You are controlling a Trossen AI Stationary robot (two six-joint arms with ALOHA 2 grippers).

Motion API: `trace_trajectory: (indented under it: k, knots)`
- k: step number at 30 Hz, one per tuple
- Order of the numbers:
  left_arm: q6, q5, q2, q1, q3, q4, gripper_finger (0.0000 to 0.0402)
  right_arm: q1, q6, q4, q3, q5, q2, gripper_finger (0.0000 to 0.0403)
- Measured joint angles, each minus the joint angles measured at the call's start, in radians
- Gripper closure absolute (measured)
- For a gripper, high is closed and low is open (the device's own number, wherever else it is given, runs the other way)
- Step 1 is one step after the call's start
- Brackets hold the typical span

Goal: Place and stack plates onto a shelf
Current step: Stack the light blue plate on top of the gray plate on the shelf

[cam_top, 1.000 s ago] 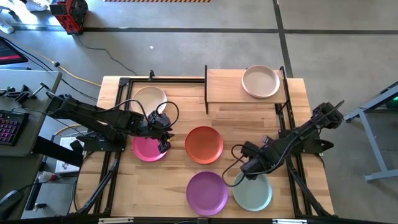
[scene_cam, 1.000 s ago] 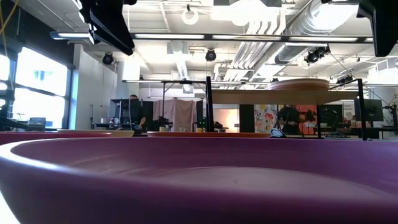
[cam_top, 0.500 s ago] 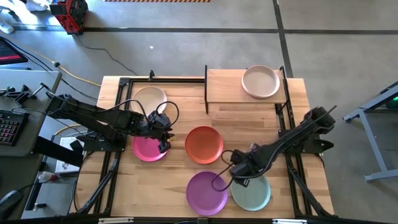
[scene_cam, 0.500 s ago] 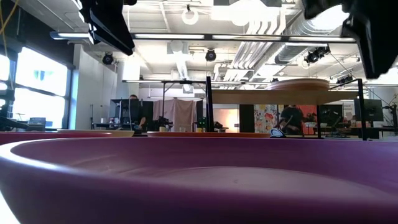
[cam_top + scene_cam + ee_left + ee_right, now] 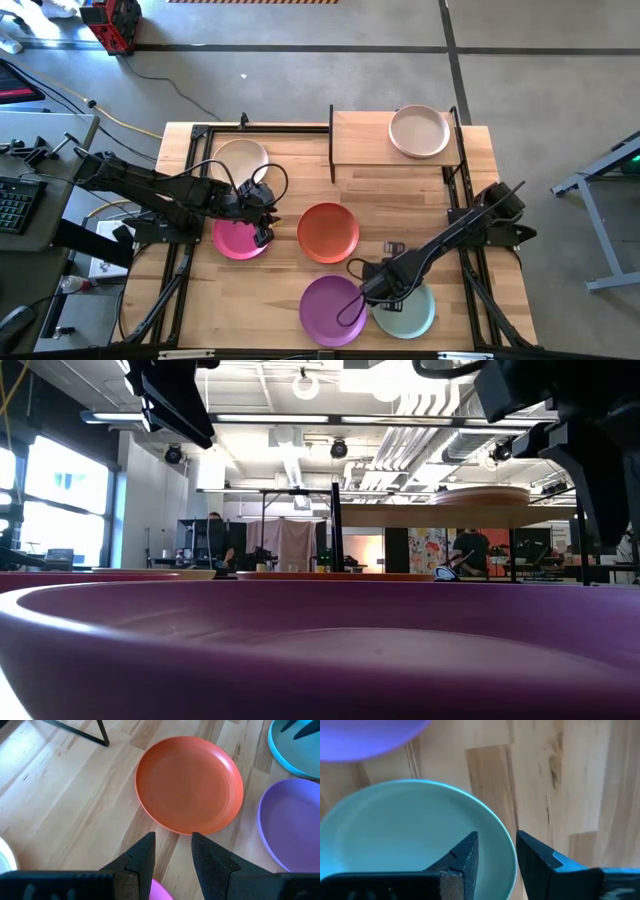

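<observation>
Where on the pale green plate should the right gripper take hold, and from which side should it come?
Probably by the rim. The pale green plate lies flat on the tabletop, so only its thin raised edge fits between two fingers. The right gripper is open above the edge nearest the shelf. Coming down from above there, one finger inside the rim and one outside, looks best.

Right gripper (image 5: 495,851) parted over grey-green plate (image 5: 395,830) rim; purple plate (image 5: 365,737) beyond.

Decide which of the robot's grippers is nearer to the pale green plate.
The right. The right gripper hovers at the pale green plate's far rim, beside the purple plate. The left gripper waits across the table, over the magenta plate's edge.
</observation>
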Motion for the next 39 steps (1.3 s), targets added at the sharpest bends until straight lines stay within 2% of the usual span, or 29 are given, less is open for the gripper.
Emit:
trace_trajectory:
  k: [5,13,21,26,30,35,39]
  knots:
    - [0.000,0.000,0.000,0.000,0.000,0.000,0.0286,0.001,-0.122,0.005,0.000,-0.001,0.042,0.0295]
    - [0.000,0.000,0.000,0.000,0.000,-0.001,0.0286,-0.007,-0.209,0.017,0.000,-0.020,0.106,0.0295]
    - [0.001,0.000,0.000,0.000,0.000,-0.003,0.0286,-0.008,-0.207,0.014,0.000,-0.016,0.146,0.0295]
    - [0.001,0.000,0.000,0.000,0.000,-0.004,0.0286,-0.014,-0.231,0.011,0.002,-0.061,0.169,0.0296]
    - [0.001,0.000,0.000,0.000,0.000,-0.013,0.0286,-0.014,-0.230,0.008,0.002,-0.059,0.169,0.0321]
    - [0.001,0.000,0.000,0.000,0.000,-0.013,0.0286,-0.014,-0.231,-0.021,0.002,-0.064,0.169,0.0391]
    - [0.001,0.000,0.000,0.000,0.000,-0.013,0.0286,-0.013,-0.198,-0.057,0.001,-0.060,0.169,0.0391]
